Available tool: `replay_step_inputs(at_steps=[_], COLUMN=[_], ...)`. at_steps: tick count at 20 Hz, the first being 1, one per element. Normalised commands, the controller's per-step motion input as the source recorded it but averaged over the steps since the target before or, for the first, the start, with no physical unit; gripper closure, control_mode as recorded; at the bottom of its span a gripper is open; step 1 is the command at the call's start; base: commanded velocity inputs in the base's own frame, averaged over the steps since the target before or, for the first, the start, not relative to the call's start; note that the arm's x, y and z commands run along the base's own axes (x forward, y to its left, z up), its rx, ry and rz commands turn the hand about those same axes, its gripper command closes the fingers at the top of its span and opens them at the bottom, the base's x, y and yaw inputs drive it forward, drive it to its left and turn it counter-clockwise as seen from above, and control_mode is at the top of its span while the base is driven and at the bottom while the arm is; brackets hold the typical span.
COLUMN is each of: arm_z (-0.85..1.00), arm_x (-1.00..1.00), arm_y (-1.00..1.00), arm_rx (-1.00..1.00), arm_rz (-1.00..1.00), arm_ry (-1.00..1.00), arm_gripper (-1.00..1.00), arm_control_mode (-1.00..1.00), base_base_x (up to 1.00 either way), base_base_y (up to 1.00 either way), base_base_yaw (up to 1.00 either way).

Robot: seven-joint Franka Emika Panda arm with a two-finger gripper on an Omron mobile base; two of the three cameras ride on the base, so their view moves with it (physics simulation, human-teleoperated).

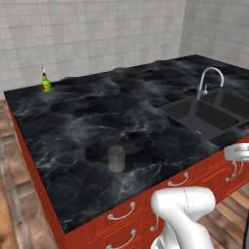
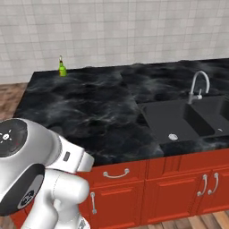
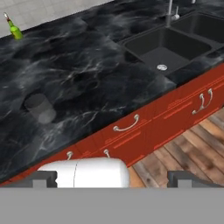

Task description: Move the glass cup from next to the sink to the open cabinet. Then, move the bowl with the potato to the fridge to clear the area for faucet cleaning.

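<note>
The two dark finger tips of the gripper (image 3: pixel 112 177) are rising at the bottom of the hand view, standing wide apart with nothing between them, hanging out over the brown wooden plank floor (image 3: pixel 183 148) in front of the cabinets. Just beyond them, the red cabinet fronts with curved silver handles (image 3: pixel 127 127) are running under the edge of the black marbled stone countertop (image 1: pixel 97 121).

The small see-through greyish glass cup (image 1: pixel 116 158) is standing upright on that countertop, near its front edge and well apart from the gripper; the hand view is showing it (image 3: pixel 40 108) at the left. It is sitting on the open stretch of counter to the left of the black rectangular double-basin sink (image 2: pixel 179 120), clearly apart from it. A round silver drain (image 2: pixel 172 136) is showing in the near basin.

The slim silver gooseneck faucet (image 1: pixel 209 80) is arching over the back of the sink. A small green bottle with a yellow label (image 1: pixel 45 81) is standing at the far corner of the counter, near the pale tiled wall (image 2: pixel 116 31); any writing on the label is too small to read.
</note>
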Motion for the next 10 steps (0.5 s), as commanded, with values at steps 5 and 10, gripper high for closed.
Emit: replay_step_inputs(at_steps=[5, 10], arm_z=[0.0, 0.01], arm_x=[0.0, 0.6], arm_y=[0.0, 0.4], arm_rx=[0.0, -0.02], arm_rz=[0.0, 0.0], arm_ry=[0.0, 0.19], arm_gripper=[-1.0, -1.0], arm_control_mode=[1.0, -1.0], base_base_x=[0.96, 0.4], base_base_y=[0.62, 0.25], base_base_yaw=[0.04, 0.0])
